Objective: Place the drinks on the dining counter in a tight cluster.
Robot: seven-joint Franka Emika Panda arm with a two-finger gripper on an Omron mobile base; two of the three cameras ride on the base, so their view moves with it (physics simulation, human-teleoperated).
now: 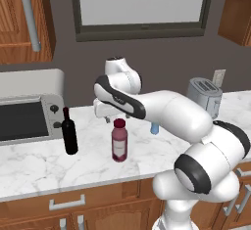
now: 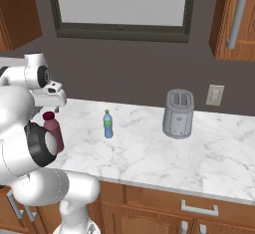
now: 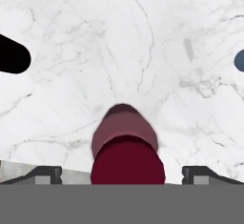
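While fingers (image 3: 125,173) spread wide, holding nothing | 3 bottles: wine bottle (image 1: 69,132), juice bottle (image 1: 119,140), water bottle (image 2: 107,124)

Wine bottle (image 1: 69,136): tall, black glass, red cap; upright on the marble worktop (image 1: 29,168), leftmost of the three drinks in the left base view.

Juice bottle (image 1: 119,140): stout, dark-red body with pale label, dark-red cap; upright, near the wine bottle and apart from it, towards the worktop's front edge. The hand view shows its cap from above.

Water bottle (image 2: 108,124): small, blue, green cap; upright, set further back on the worktop, well apart from the juice bottle.
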